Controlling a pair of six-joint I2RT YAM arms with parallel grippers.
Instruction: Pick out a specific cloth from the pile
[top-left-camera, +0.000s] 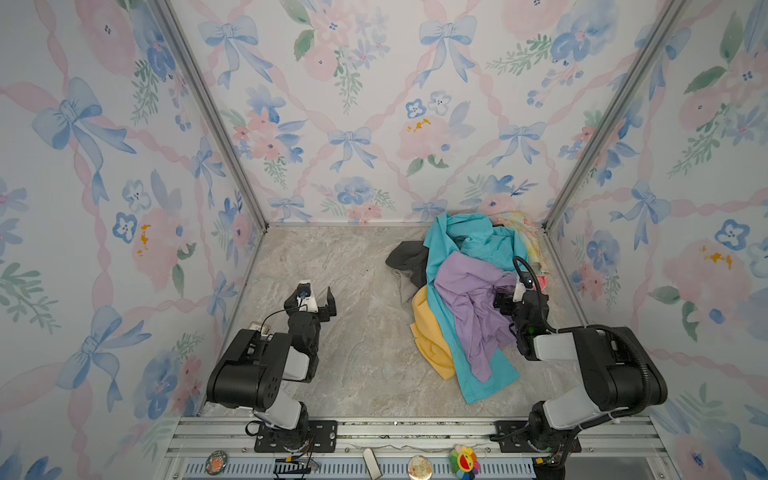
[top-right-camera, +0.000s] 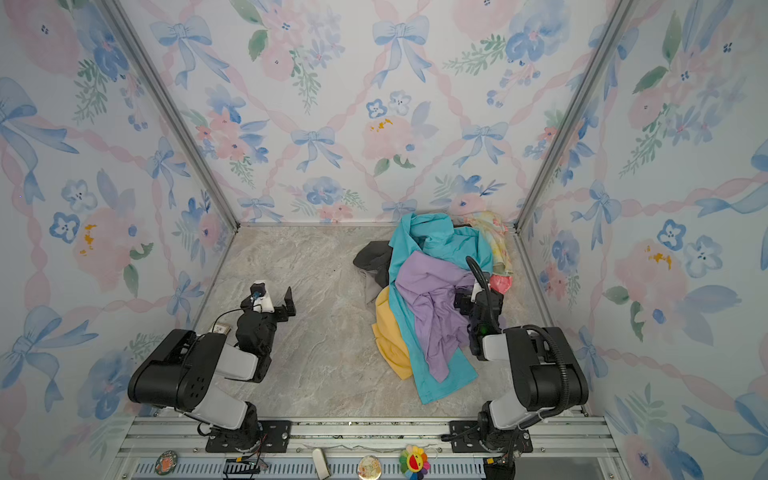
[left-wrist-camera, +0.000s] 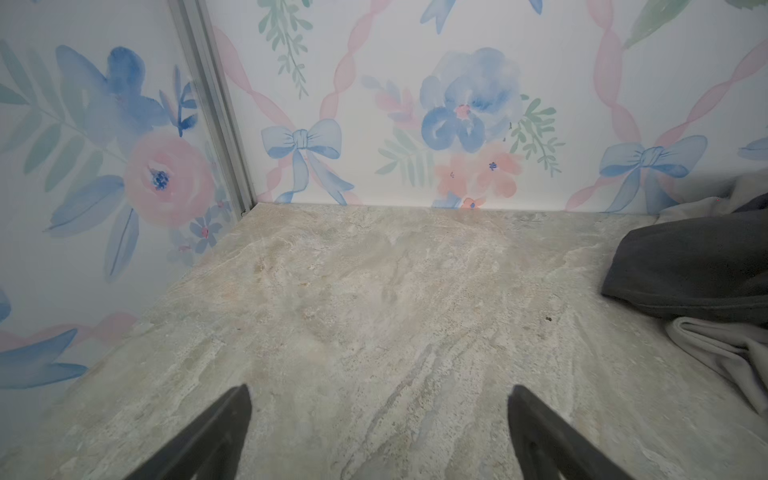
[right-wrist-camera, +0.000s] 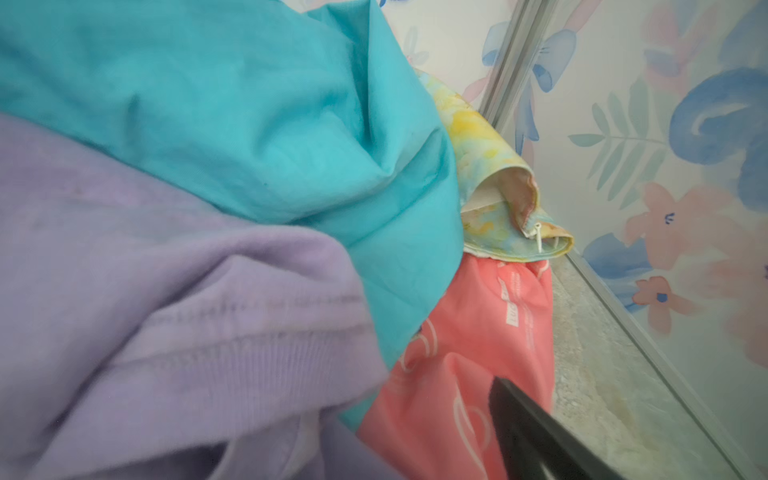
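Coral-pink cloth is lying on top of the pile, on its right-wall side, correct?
Not on top: the right wrist view shows the coral-pink cloth tucked under the teal garment, with a broad part of it showing. It is on the right-wall side, as you say.

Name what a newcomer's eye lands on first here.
The bright pile of teal, lavender and mustard garments heaped at the table's right rear, against loud floral wallpaper. A coral-pink cloth peeks from the pile's right edge; the left gripper hangs open over bare table.
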